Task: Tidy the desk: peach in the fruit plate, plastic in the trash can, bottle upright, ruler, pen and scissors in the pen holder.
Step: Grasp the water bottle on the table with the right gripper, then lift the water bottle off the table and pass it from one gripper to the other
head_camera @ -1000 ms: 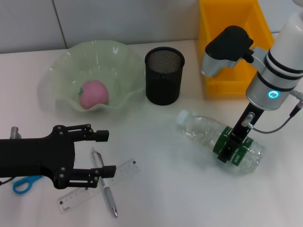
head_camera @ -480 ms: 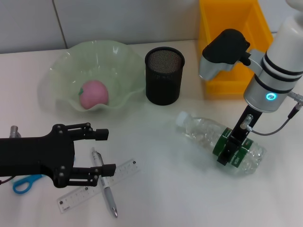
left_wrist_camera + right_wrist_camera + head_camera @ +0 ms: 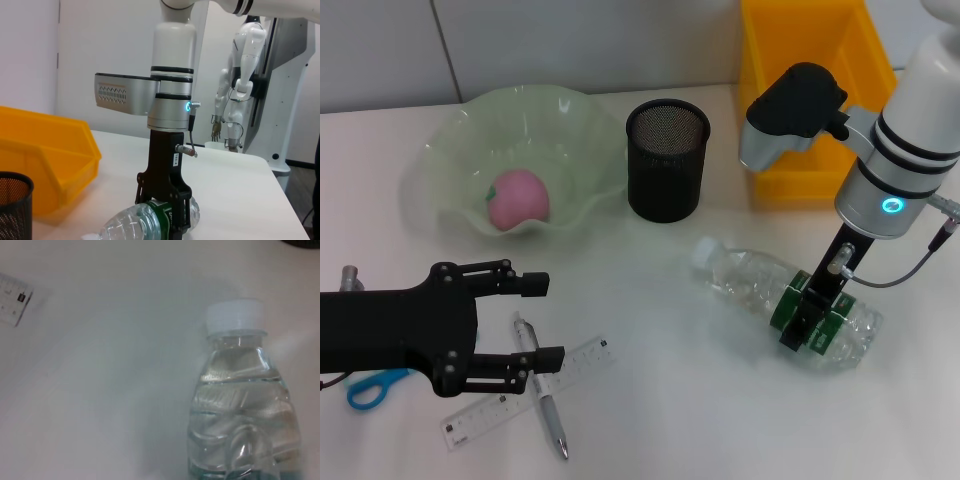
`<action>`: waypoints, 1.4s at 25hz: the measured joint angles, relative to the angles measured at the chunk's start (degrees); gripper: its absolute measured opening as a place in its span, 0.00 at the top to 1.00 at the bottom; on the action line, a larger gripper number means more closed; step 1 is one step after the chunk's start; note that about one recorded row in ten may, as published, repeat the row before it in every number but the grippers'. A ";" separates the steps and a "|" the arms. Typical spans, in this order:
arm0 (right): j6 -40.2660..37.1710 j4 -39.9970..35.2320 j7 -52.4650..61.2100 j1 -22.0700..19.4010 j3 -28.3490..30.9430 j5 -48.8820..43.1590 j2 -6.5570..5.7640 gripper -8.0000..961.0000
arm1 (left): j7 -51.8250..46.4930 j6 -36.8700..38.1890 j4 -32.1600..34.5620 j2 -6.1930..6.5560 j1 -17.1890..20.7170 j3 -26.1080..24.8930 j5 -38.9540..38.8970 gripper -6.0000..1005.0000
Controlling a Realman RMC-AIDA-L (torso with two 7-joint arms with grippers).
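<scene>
Barely anything has shifted over the last second: the right gripper (image 3: 807,322) stays clamped across the green-labelled belly of the clear plastic water bottle (image 3: 782,299), which lies on its side on the white desk (image 3: 650,400), white cap toward the black mesh pen holder (image 3: 666,160). Water-filled and smooth, it probably feels weighty and slippery; the ribbed middle seems the sound hold. Its forearm stands near-vertical above. The left gripper (image 3: 535,322) hovers spread over the silver pen (image 3: 542,392).

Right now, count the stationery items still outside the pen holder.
3, all near the left gripper: pen crossing the ruler, scissors partly hidden under the arm.
</scene>
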 joint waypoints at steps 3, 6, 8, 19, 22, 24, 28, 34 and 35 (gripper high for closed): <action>0.04 0.00 0.00 -0.01 0.03 0.00 0.00 0.19 | 0.00 -0.02 0.01 0.00 0.00 0.00 0.00 0.32; 0.11 0.01 0.00 -0.01 0.03 0.00 0.00 0.19 | 0.00 -0.04 0.01 0.00 0.00 -0.01 0.00 0.32; 0.32 0.09 0.01 -0.03 0.03 -0.01 0.01 0.19 | 0.00 -0.04 0.01 0.00 0.00 -0.05 0.00 0.32; 0.69 0.12 0.02 -0.10 0.24 0.57 0.08 0.19 | 0.00 -0.04 0.10 0.00 0.00 -0.09 -0.02 0.32; 0.40 -0.77 0.00 -0.29 0.58 1.07 0.09 0.19 | 0.00 -0.01 0.10 0.00 0.00 -0.23 -0.15 0.32; 0.02 -1.97 -0.42 -0.83 0.96 2.43 0.03 0.19 | 0.00 0.13 -0.05 0.00 0.00 -0.74 -0.49 0.32; -1.17 -5.51 -2.06 -2.69 2.72 5.64 -0.27 0.19 | 0.00 0.30 -0.52 0.00 0.00 -2.08 -1.00 0.33; -2.06 -8.96 -5.50 -5.14 4.89 9.42 -0.31 0.19 | 0.00 0.31 -1.08 0.00 0.25 -2.40 -2.73 0.33; -2.07 -9.78 -6.18 -5.70 5.11 10.17 -0.30 0.19 | 0.00 0.31 -1.14 0.00 0.33 -2.48 -3.12 0.33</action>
